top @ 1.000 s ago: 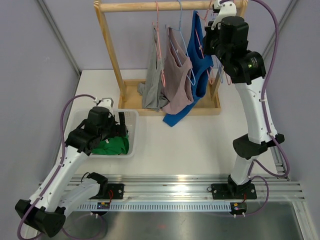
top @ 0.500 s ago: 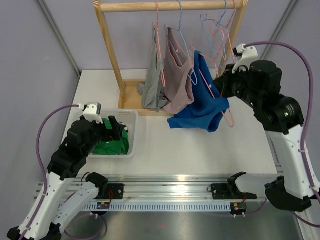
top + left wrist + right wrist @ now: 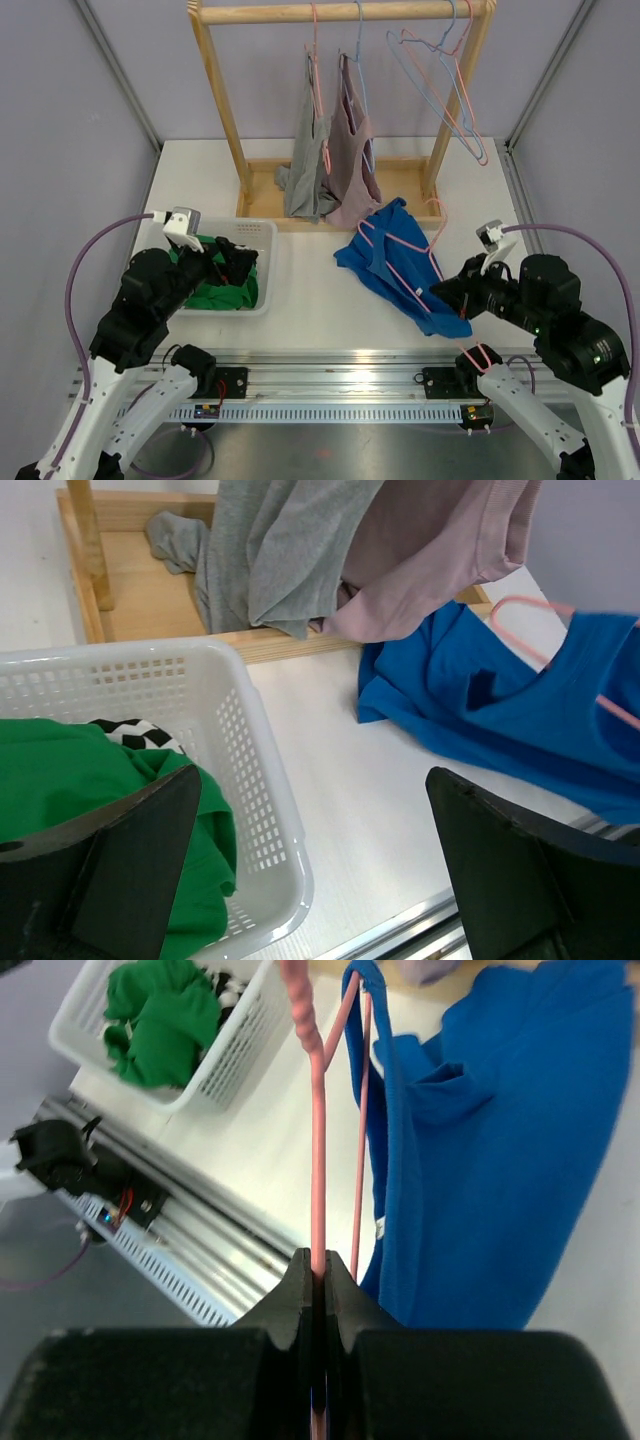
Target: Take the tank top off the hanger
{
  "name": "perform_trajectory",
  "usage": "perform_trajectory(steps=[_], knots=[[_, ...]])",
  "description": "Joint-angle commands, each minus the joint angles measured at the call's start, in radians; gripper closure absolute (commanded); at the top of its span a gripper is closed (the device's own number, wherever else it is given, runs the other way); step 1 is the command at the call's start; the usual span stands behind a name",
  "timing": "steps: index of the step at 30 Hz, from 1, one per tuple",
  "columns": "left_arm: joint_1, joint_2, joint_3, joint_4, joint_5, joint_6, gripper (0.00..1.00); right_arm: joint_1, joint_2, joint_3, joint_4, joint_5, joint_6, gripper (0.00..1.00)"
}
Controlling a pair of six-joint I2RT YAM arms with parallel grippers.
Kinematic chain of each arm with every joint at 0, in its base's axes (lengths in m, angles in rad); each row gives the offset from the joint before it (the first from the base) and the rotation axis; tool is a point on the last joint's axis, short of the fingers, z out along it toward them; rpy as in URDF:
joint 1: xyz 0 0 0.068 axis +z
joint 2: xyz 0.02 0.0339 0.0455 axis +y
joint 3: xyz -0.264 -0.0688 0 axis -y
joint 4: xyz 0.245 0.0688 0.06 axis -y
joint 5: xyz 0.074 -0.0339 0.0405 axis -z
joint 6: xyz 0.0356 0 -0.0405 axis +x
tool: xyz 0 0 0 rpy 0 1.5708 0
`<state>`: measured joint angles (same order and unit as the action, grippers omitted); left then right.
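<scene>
The blue tank top (image 3: 392, 262) hung crumpled over the desk (image 3: 310, 290), right of centre, threaded on one pink wire hanger (image 3: 318, 1160). The right gripper (image 3: 318, 1265) was pinched shut on that hanger's wire near the desk's front edge. The cloth spread away from the gripper toward the rack.

Behind stood a wooden rack (image 3: 222, 110). Two garments hung from its rail, one grey (image 3: 305, 160) and one mauve (image 3: 350, 165), both reaching down to the rack's base board. The tank top's far edge was just beside the mauve hem and the base board. To the right on the rail hung a cluster of empty wire hangers (image 3: 450, 90), pink and blue, too tangled to count.

One white basket (image 3: 262, 232) sat at the desk's left side. It held a green garment (image 3: 222, 292) and a black-and-white patterned piece beneath it. The left gripper (image 3: 232, 262) hovered over the basket's near-right corner, jaws spread wide and holding nothing.

A bare strip of desk ran between the basket and the tank top. More bare surface lay right of the rack's post. The tank top's near hem reached close to the metal rail (image 3: 350, 365) along the front edge.
</scene>
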<state>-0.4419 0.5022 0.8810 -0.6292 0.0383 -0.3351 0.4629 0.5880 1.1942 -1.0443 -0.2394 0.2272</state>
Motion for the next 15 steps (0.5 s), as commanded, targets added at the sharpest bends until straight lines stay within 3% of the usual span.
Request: perform_trajectory(steps=[1,9,15], knots=[[-0.006,0.033,-0.007,0.079,0.086,-0.045,0.01,0.008,-0.104,-0.091,0.021,-0.168,0.095,1.00],[-0.119,0.061,-0.036,0.128,0.029,-0.162,0.01,0.006,-0.243,-0.336,0.162,-0.452,0.216,1.00],[-0.441,0.196,-0.017,0.143,-0.283,-0.194,0.01,0.008,-0.243,-0.430,0.291,-0.454,0.284,1.00]])
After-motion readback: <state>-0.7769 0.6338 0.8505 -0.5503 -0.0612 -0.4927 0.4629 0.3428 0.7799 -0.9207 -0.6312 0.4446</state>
